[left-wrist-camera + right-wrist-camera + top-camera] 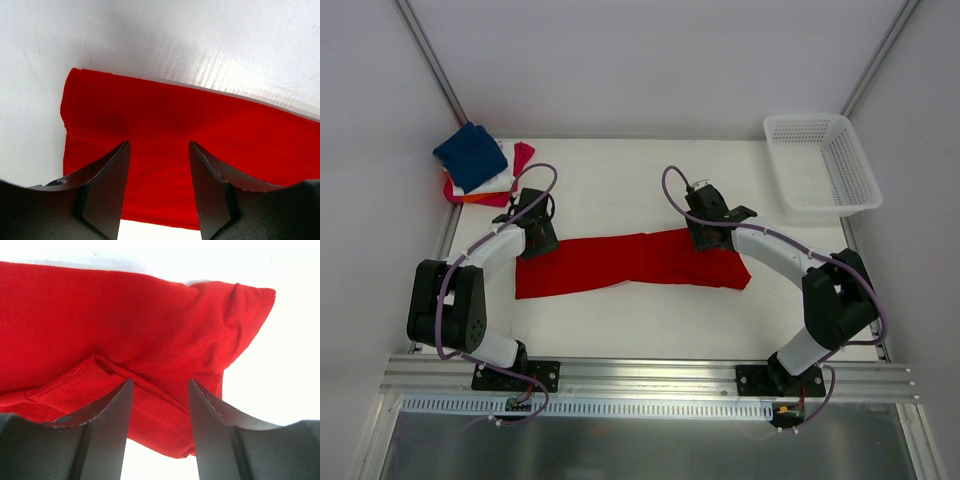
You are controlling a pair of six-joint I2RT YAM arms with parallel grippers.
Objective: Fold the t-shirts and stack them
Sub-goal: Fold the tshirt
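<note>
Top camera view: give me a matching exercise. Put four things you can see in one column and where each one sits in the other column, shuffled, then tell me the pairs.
Things
1. red t-shirt
2. white mesh basket
3. navy folded shirt
4. left gripper

Places
A. far right corner of the table
B. over the left end of the red t-shirt
C. on top of the folded pile in the far left corner
D. laid out as a long band across the middle

Pairs: 1-D, 2-A, 3-C, 4-B
</note>
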